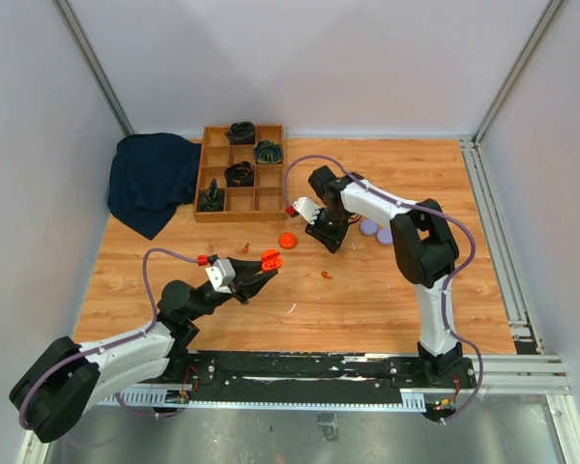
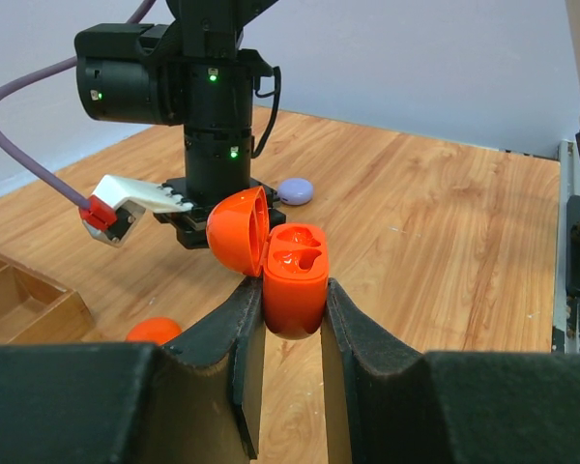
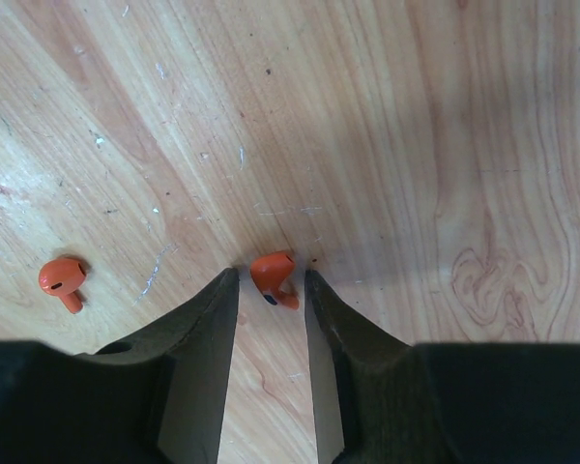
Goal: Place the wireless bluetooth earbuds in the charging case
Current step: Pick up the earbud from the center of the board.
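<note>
**Q:** Left gripper (image 2: pixel 294 290): state and load?
**A:** Pressed onto one orange charging case (image 2: pixel 296 275), gripped by its lower body and held above the table (image 2: pixel 445 251). The lid (image 2: pixel 236 232) stands hinged open to one side, with the moulded wells facing up. The wells hold nothing.

**Q:** Right gripper (image 3: pixel 271 282)?
**A:** Fingers parted and lowered to the wood, one on each side of one orange earbud (image 3: pixel 269 271). A sliver of wood shows between the bud and one finger, so no pinch is seen. A second orange earbud (image 3: pixel 61 280) lies apart, clear of the fingers. Earbuds counted in the right wrist view: two.

**Q:** Other items, overhead view?
**A:** One orange disc (image 1: pixel 287 240) lies just beside the right gripper. Two lilac discs (image 1: pixel 369 227) lie close together beside that arm's forearm. One wooden compartment tray (image 1: pixel 266 200) holds four dark items. One dark blue cloth (image 1: pixel 153 179) lies at the tray's left.
</note>
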You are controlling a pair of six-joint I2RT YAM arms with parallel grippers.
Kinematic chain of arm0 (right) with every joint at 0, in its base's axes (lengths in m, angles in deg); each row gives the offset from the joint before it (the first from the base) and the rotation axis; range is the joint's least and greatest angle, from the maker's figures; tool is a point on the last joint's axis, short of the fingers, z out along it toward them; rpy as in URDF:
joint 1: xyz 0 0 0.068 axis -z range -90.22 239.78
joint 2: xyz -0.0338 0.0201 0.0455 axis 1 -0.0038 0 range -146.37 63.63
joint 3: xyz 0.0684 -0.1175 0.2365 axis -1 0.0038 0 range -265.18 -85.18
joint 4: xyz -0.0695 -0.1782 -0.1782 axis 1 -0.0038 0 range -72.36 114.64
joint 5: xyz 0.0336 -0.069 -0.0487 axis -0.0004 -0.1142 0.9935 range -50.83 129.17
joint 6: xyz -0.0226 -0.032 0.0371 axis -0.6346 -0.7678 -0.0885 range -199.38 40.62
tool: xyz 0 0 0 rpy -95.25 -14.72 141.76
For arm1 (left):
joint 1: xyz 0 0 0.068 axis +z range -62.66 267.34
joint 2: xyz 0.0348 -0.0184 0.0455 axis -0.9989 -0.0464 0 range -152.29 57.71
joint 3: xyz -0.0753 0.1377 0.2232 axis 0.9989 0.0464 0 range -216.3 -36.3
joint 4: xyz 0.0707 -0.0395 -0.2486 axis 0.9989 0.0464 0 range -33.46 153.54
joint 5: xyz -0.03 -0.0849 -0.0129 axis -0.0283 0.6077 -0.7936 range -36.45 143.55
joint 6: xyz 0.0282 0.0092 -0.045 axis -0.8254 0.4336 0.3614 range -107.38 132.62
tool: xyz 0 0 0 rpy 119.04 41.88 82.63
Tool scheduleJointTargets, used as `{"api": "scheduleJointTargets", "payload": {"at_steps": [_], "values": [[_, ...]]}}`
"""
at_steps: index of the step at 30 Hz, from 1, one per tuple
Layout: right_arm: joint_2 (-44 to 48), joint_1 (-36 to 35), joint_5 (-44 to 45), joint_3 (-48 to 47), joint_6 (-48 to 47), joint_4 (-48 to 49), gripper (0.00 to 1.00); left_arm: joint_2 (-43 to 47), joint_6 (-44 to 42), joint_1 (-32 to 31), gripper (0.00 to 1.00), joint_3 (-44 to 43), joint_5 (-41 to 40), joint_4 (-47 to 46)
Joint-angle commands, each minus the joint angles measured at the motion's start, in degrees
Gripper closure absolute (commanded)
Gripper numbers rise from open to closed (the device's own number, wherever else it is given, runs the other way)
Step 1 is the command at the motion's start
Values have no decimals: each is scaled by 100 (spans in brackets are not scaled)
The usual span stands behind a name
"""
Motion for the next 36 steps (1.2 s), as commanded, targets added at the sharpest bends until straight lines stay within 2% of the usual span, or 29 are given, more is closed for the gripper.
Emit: {"api": "scheduleJointTargets", "payload": {"at_steps": [1,15,23,29,36], "values": [[-271,-56,120,-107,-96,-142,65,5,-76,-39,100,262,50,-93],[-364,-299,528,-124,93,-88,69,5,-43,-39,100,236,39,-34],[-322,-409,566,-139,180,-6,66,4,-16,-39,100,223,64,-7],[-281,-405,544,-140,207,13,70,21,-11,-39,100,205,89,20],[-135,-408,543,-64,348,99,80,0,-16,-39,100,198,78,48]]}}
